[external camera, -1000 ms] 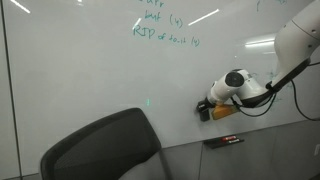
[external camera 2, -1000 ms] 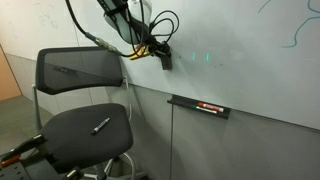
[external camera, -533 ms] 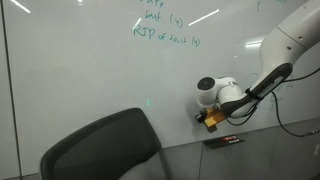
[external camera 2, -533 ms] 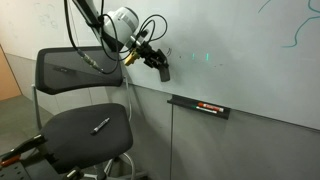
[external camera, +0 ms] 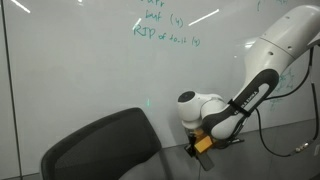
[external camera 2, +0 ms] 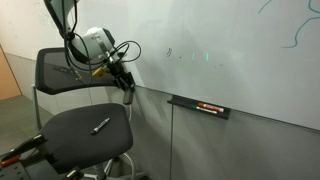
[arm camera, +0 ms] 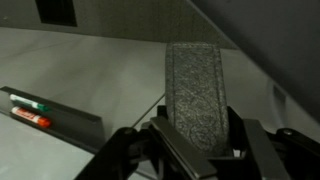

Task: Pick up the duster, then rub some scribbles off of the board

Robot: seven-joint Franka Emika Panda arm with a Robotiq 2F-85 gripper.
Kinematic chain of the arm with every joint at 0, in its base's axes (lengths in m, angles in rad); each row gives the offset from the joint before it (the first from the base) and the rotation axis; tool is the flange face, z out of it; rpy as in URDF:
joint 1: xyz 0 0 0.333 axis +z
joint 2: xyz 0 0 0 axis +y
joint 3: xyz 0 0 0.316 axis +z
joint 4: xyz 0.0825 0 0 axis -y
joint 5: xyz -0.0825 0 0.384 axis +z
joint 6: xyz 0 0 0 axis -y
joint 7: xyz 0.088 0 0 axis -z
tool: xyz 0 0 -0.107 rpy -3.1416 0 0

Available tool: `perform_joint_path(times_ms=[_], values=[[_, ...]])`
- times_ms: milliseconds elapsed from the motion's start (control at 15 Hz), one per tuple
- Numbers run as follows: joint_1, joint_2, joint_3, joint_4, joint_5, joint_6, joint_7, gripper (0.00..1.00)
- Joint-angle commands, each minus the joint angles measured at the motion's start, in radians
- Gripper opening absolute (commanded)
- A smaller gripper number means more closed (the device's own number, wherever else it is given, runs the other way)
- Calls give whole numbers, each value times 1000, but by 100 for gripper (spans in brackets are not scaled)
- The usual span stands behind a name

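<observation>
duster (arm camera: 196, 95) w/ grey felt face, held upright, white board (external camera 2: 240, 60), scribbles (external camera 2: 170, 52) faint, maybe teal

Soft, even overhead light fills both exterior views, which are small and a little grainy. The glossy board (external camera: 80, 80) throws back long white streaks (external camera: 204, 16) of ceiling lamps in an exterior view, and a pale sheen (external camera 2: 150, 20) washes over it in an exterior view. The chair (external camera: 100, 150) in the foreground is dark and soft-edged. The wrist view is dim and grey. There the duster (arm camera: 197, 80) shows its weave fairly clearly, while the claw (arm camera: 197, 122) at the bottom edge is dark and blurred.
</observation>
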Motion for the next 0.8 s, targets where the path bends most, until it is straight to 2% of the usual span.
perform_joint_path(times_ms=[0, 200, 400, 467, 533, 733], values=[[23, 13, 6, -81, 112, 120, -143, 32], [57, 89, 2, -93, 189, 226, -266, 32], [70, 190, 12, -54, 313, 272, -463, 32], [7, 234, 85, -25, 294, 242, -500, 32], [51, 253, 57, -7, 384, 241, -600, 32], [65, 304, 100, 49, 537, 160, -811, 32]])
